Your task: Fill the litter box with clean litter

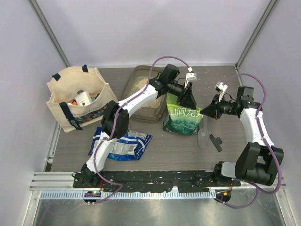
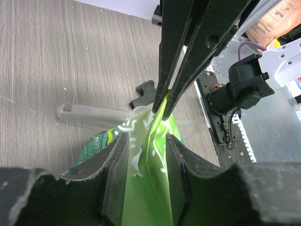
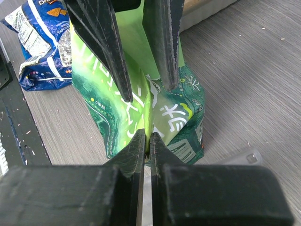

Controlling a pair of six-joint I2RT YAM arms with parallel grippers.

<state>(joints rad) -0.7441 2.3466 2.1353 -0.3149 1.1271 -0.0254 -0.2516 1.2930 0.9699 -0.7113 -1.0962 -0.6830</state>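
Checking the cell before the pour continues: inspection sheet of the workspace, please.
Surface: grey wood-grain table, pale specks near the front edge.
Job's things: translucent smoky grey-brown plastic litter box at the back, with some tan sandy litter in it; green-and-white printed bag of litter upright beside the box.
Clutter: blue crinkly packet lying flat; beige fabric tote bag with items inside; clear plastic scoop and small black piece near the bag.
Grippers: left gripper has its fingers apart, astride the bag's top; right gripper has its fingers shut on the bag's top edge.
Cables: purple cables arch over each arm.
Surroundings: pale walls, metal rail in front.
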